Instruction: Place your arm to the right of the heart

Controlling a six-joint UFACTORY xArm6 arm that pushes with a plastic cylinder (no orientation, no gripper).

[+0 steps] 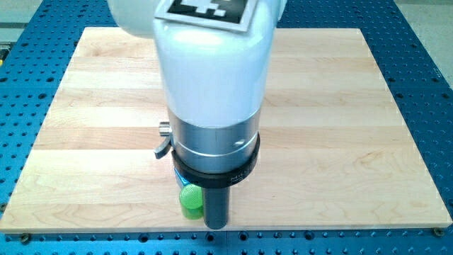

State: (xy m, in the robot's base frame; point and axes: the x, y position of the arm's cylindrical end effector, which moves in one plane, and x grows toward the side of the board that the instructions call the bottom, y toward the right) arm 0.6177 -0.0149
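A small green block (190,201) lies near the view's bottom edge of the wooden board (340,127); its shape is partly hidden by the arm, so I cannot tell if it is the heart. My tip (216,225) is the lower end of the dark rod, touching or almost touching the green block's right side. A sliver of a blue block (175,175) shows just above the green one, mostly hidden under the arm's silver and black collar (216,152). The white arm body hides the board's middle.
The board rests on a blue perforated table (425,42). The board's bottom edge (318,229) runs just below my tip.
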